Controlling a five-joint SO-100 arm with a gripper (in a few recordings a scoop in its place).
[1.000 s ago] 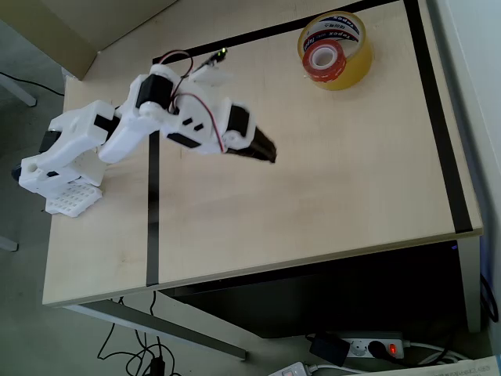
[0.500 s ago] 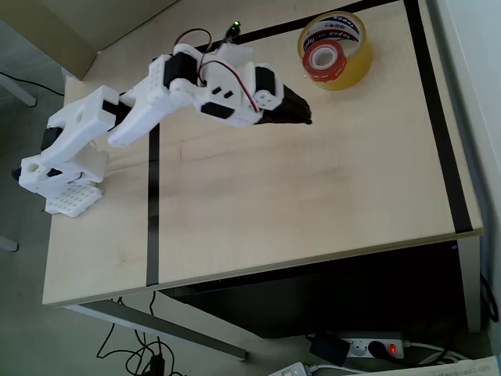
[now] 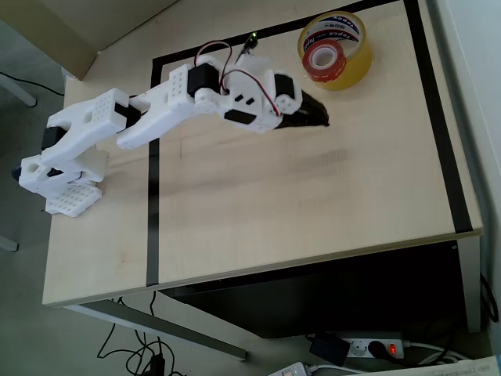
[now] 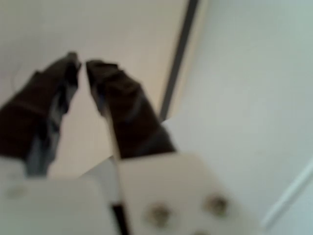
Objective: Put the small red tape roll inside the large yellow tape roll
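On the pale wooden bench [image 3: 313, 204], edged with black tape lines [image 3: 152, 211], the white arm [image 3: 156, 117] stretches from its base at 9 o'clock toward 1 o'clock in the overhead view. Next in size, the large yellow tape roll [image 3: 352, 66] lies flat near the bench's corner at 1 o'clock, hole upward. The small red tape roll [image 3: 323, 61] sits on top of the yellow roll's near-left rim, partly over that hole, so the placing doesn't look done yet, judging by how things lie.

The gripper [image 3: 322, 117] hangs just beside the yellow roll, at its 7 o'clock, apart from it and holding nothing. In the wrist view the dark fingers [image 4: 117, 93] nearly meet at the tips with only a thin gap between them: close to clenched, empty. That view is blurred; bench surface and one black line show beyond them.

Judgement on the step in hand: if the arm is clearing off, it does well to lift first, then swing toward 9 o'clock, keeping the fingers off the yellow roll's rim. A sideways brush at this height could shove the roll toward the bench edge or tip the red one. The red roll still needs to go into the hole.
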